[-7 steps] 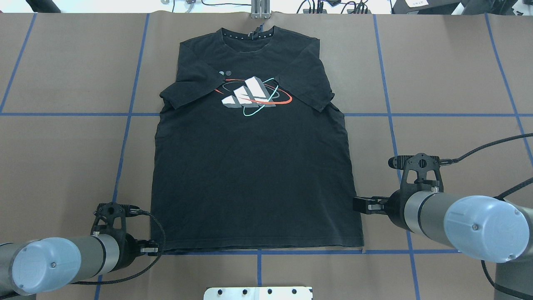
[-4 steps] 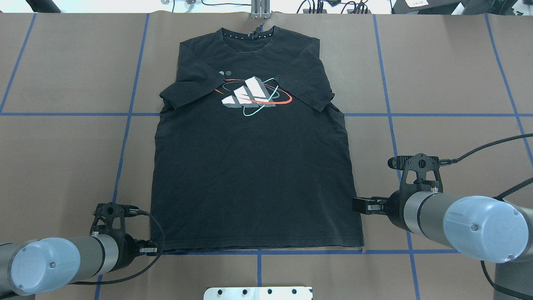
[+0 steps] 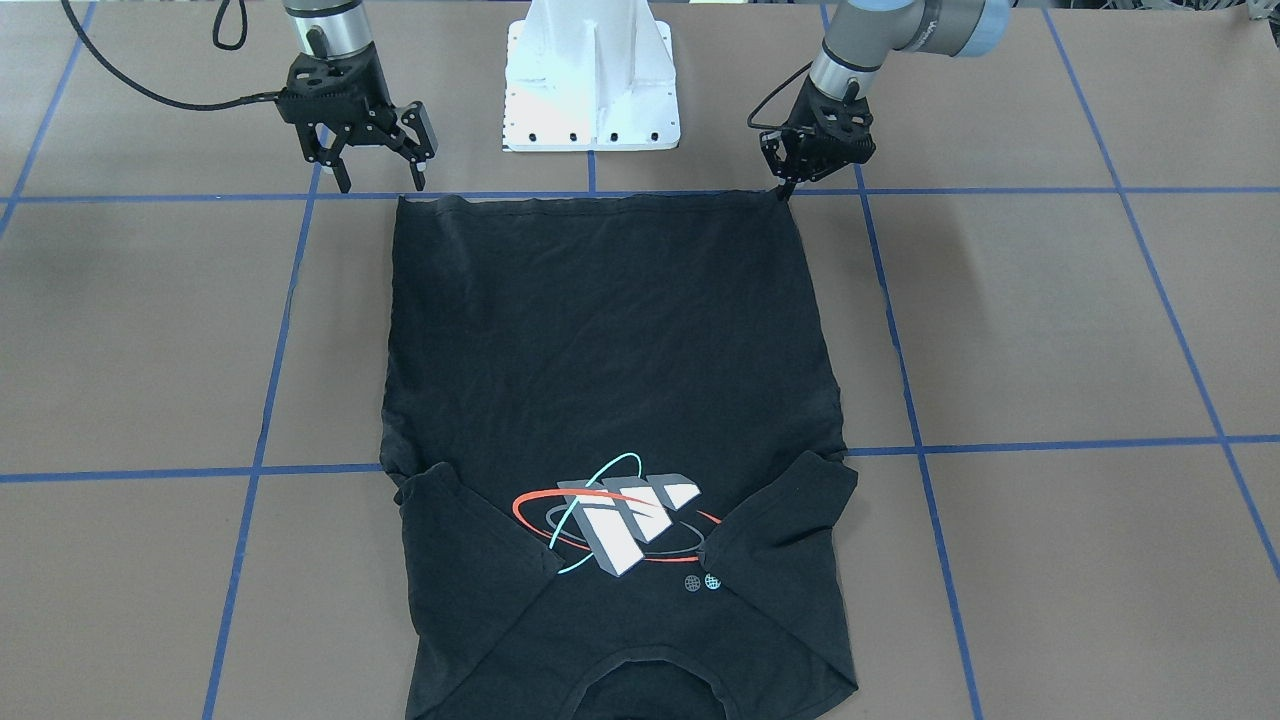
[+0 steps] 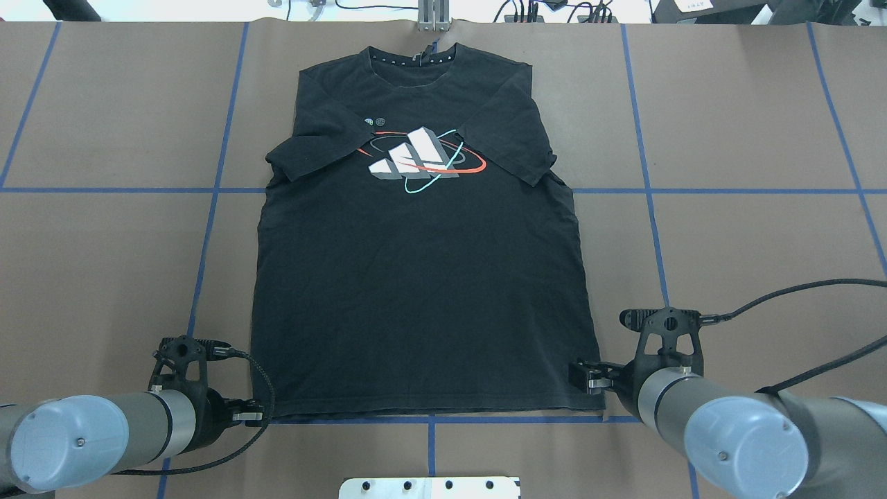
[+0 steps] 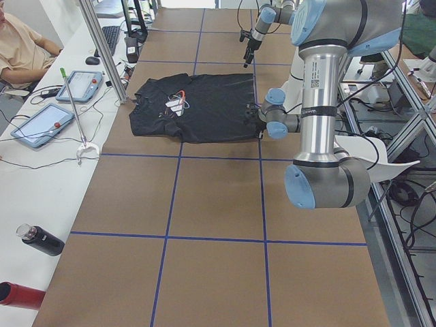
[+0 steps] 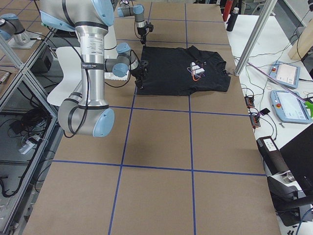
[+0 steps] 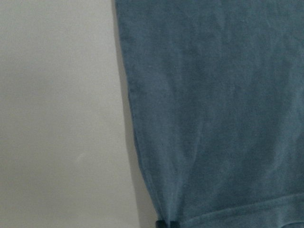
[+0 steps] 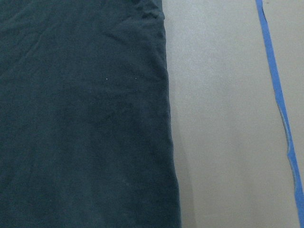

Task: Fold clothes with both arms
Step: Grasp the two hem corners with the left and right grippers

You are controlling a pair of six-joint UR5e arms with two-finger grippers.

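Left claw (image 3: pixel 784 189) pinching T-shirt (image 3: pixel 600 330) hem corner; right claw (image 3: pixel 382 182) spread near other corner; three-block ringed print (image 3: pixel 625 520).

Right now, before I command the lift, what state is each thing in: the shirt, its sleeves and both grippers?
black T-shirt: lying flat, print up, body not yet folded.
sleeves: both folded in over the chest.
left gripper: shut on the T-shirt's hem corner.
right gripper: open, by the other hem corner, gripping nothing.
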